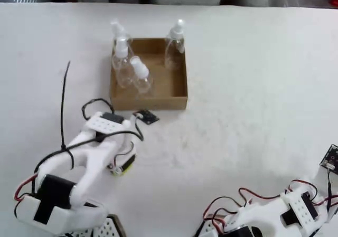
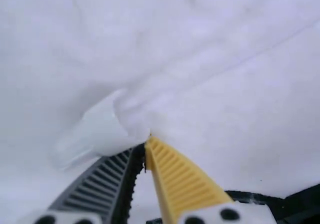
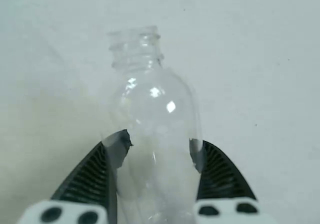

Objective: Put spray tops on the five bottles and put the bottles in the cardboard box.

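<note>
One bottle (image 3: 152,109), neck pointing beyond right claw (image 3: 160,146)

Bottles (image 1: 140,74) sit in the cardboard box (image 1: 158,97), behind the left arm (image 1: 90,152); the right arm (image 1: 296,208) lies front-right.

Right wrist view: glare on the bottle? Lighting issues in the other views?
Right wrist view: small highlights on the bottle, threads readable. High view: even light, faint shadows by the cardboard box. Left wrist view: white spray top barely separates from white table.
</note>
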